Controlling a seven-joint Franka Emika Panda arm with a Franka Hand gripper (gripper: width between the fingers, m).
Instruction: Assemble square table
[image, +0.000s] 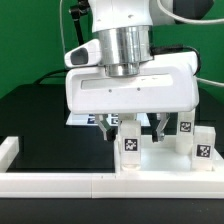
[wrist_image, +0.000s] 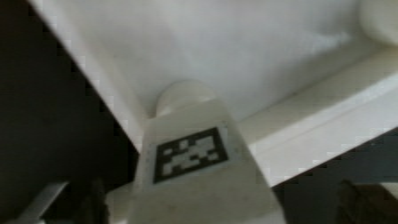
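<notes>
In the exterior view my gripper (image: 133, 128) hangs low over the white square tabletop (image: 165, 162). Its fingers (image: 160, 125) straddle an upright white leg (image: 130, 142) that bears a black-and-white tag. The jaws are open, with a dark gap on each side of the leg. In the wrist view the same leg (wrist_image: 187, 160) rises between the fingers (wrist_image: 43, 205), tag facing the camera, and my gripper (wrist_image: 199, 212) does not press on it. Behind it lies the tabletop (wrist_image: 231, 50) with its raised rim. Two more tagged legs (image: 186, 138) (image: 203, 148) stand upright at the exterior view's right.
A long white border rail (image: 60, 182) runs along the front and turns up at the exterior view's left. The marker board (image: 80, 119) lies on the black table behind my gripper. A green backdrop closes the back.
</notes>
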